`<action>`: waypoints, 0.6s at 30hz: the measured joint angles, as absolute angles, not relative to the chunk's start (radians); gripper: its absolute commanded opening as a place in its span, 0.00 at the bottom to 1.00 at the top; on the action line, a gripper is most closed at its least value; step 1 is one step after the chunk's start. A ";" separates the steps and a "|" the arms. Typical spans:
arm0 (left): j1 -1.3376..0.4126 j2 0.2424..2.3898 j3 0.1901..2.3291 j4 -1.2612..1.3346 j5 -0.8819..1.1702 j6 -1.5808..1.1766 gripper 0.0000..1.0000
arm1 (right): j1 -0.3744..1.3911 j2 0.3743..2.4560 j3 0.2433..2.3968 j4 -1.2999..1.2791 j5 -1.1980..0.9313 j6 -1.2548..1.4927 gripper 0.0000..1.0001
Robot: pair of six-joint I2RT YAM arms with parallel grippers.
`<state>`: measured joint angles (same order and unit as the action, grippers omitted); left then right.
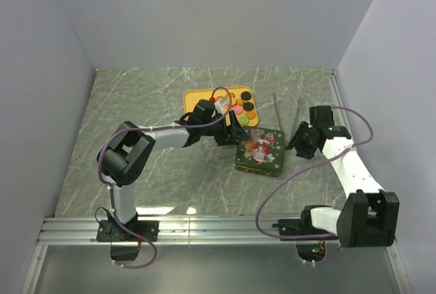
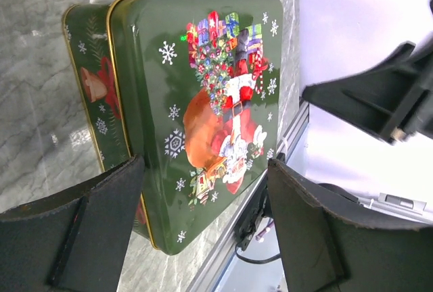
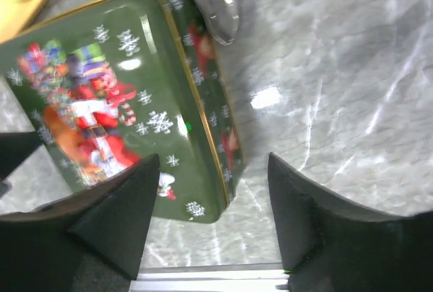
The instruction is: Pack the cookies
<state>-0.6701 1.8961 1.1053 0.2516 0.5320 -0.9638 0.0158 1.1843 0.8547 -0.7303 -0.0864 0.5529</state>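
The cookies, orange, pink, green and black rounds, lie on a yellow tray at the back centre. A closed green Christmas tin with a Santa lid sits in front of the tray. My left gripper is open and empty at the tin's left edge; in the left wrist view the tin lies between and beyond the spread fingers. My right gripper is half open and empty just right of the tin; its wrist view shows the tin's corner between the fingers.
Two thin metal sticks, maybe tongs, lie behind the tin to the right; their metal tip shows in the right wrist view. The metal rail runs along the near table edge. White walls enclose three sides.
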 measured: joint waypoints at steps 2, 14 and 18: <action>-0.671 1.896 1.115 0.239 0.534 -0.959 0.78 | -0.017 1.213 0.849 -0.722 -0.094 0.551 0.35; -0.672 1.896 1.139 0.134 0.533 -0.912 0.78 | -0.204 1.334 0.728 -0.593 -0.285 0.601 0.01; -0.672 1.895 1.139 0.095 0.532 -0.899 0.78 | -0.206 1.389 0.698 -0.515 -0.362 0.625 0.00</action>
